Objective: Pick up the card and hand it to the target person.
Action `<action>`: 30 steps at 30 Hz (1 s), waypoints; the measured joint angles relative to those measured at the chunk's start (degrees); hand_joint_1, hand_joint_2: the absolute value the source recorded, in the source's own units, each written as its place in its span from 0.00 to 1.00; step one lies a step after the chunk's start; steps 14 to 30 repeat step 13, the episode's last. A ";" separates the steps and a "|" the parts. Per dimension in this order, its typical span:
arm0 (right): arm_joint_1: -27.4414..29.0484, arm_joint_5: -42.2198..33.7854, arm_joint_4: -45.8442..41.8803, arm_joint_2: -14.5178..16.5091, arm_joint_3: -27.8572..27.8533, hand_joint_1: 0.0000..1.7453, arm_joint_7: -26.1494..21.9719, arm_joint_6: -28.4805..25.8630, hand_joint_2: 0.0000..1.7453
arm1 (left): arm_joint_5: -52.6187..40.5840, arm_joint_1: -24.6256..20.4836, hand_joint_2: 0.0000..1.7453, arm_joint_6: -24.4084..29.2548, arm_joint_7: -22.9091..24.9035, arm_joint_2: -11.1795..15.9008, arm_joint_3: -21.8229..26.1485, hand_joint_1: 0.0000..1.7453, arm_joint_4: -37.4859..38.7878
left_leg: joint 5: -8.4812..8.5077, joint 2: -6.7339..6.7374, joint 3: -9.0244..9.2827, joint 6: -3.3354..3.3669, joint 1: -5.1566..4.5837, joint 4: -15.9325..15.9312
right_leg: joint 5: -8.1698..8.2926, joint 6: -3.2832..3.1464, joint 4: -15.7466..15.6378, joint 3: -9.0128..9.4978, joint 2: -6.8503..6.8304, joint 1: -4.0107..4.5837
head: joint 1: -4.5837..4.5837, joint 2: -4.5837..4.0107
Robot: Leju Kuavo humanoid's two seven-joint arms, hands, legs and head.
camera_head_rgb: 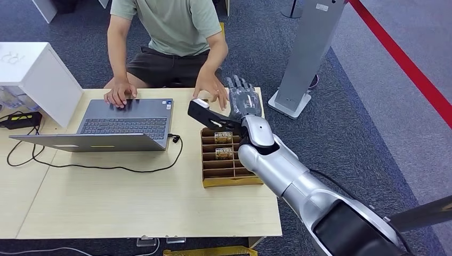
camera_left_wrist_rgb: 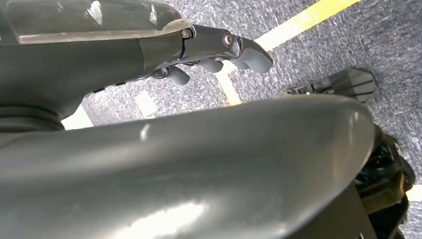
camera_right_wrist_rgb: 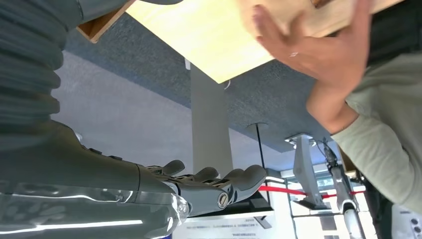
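**Friend:** Where is the card?

**Me:** I am seeing one card [camera_head_rgb: 224, 137] standing in a slot of the brown box [camera_head_rgb: 213, 180], on the right side of the table [camera_head_rgb: 106, 205]. Another one is sitting in the slot just nearer to me.

**Friend:** Are you holding one?

**Me:** No. My right hand [camera_head_rgb: 244, 101] is hanging over the far end of the box. Its fingers [camera_right_wrist_rgb: 234, 181] are lying out straight and a little apart, with nothing in them. My left hand [camera_left_wrist_rgb: 219, 50] is hanging down by the floor, fingers loose and holding nothing too.

**Friend:** So what are you trying to do?

**Me:** I am thinking the picking up and handing over are already done. The person's hand [camera_head_rgb: 212, 87] is moving just beside mine, so I am going slowly. I should be pulling my hand back toward me.
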 joint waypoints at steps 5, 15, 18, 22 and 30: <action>7.09 -3.94 -12.68 -4.16 -3.09 0.00 -0.27 -1.47 1.00 | 1.67 1.15 0.00 0.44 -0.92 0.31 0.02 0.00 0.09 | -0.04 0.00 0.05 0.00 0.00 0.01 | -0.01 0.00 -0.04 0.01 0.03 0.00 | -0.02 0.00; 27.06 -20.35 -32.88 -10.19 -9.83 0.00 -14.48 -5.49 1.00 | 4.99 2.84 0.00 1.36 -2.12 1.02 0.24 0.00 0.17 | -0.14 -0.02 0.06 0.03 0.01 -0.01 | -0.08 0.01 -0.11 0.03 0.01 0.01 | -0.06 0.00; 27.06 -20.35 -32.88 -10.19 -9.83 0.00 -14.48 -5.49 1.00 | 4.99 2.84 0.00 1.36 -2.12 1.02 0.24 0.00 0.17 | -0.14 -0.02 0.06 0.03 0.01 -0.01 | -0.08 0.01 -0.11 0.03 0.01 0.01 | -0.06 0.00; 27.06 -20.35 -32.88 -10.19 -9.83 0.00 -14.48 -5.49 1.00 | 4.99 2.84 0.00 1.36 -2.12 1.02 0.24 0.00 0.17 | -0.14 -0.02 0.06 0.03 0.01 -0.01 | -0.08 0.01 -0.11 0.03 0.01 0.01 | -0.06 0.00; 27.06 -20.35 -32.88 -10.19 -9.83 0.00 -14.48 -5.49 1.00 | 4.99 2.84 0.00 1.36 -2.12 1.02 0.24 0.00 0.17 | -0.14 -0.02 0.06 0.03 0.01 -0.01 | -0.08 0.01 -0.11 0.03 0.01 0.01 | -0.06 0.00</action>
